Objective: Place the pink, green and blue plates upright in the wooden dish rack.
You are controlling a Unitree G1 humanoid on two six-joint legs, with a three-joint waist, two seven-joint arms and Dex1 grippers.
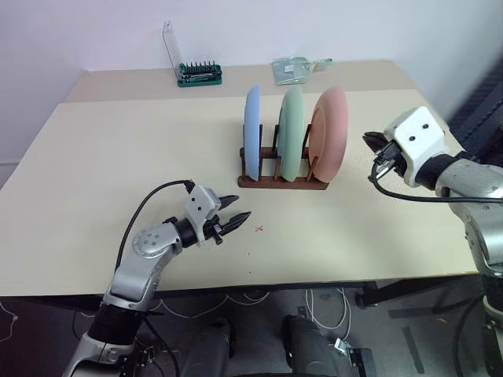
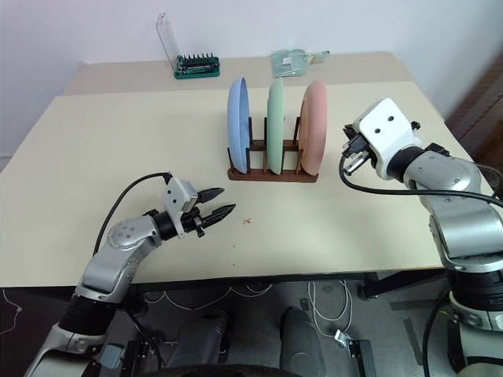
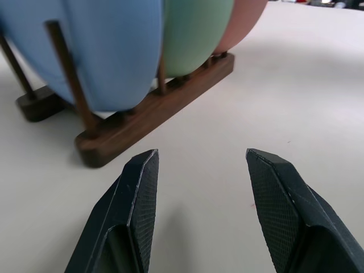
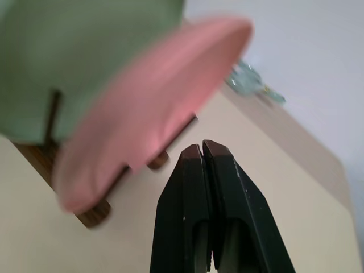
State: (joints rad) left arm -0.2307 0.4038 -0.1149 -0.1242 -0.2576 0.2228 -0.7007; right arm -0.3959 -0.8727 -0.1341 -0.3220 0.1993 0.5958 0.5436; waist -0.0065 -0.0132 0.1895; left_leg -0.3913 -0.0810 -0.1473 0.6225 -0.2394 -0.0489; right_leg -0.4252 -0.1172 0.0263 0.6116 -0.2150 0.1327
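All three plates are standing on edge in the wooden dish rack (image 1: 281,177), mid-table: blue plate (image 1: 252,129) at the robot's left end, green plate (image 1: 291,132) in the middle, pink plate (image 1: 329,130) at the right end, each slotted between the thin pegs. The pink one looks tipped a bit toward the right, though the angle is hard to judge from the head camera. Left gripper (image 1: 234,217) is low over the table (image 1: 102,173) in front of the rack and to its left, close to it, fingers (image 3: 139,193) spread with nothing between them, pointed toward the rack's blue end. Right gripper (image 4: 203,149) sits just right of the pink plate, near but not touching, fingers pressed together and empty. At the far edge of the table: a green tool holder (image 1: 199,74) with small spikes and a clear plastic packet (image 1: 294,69).
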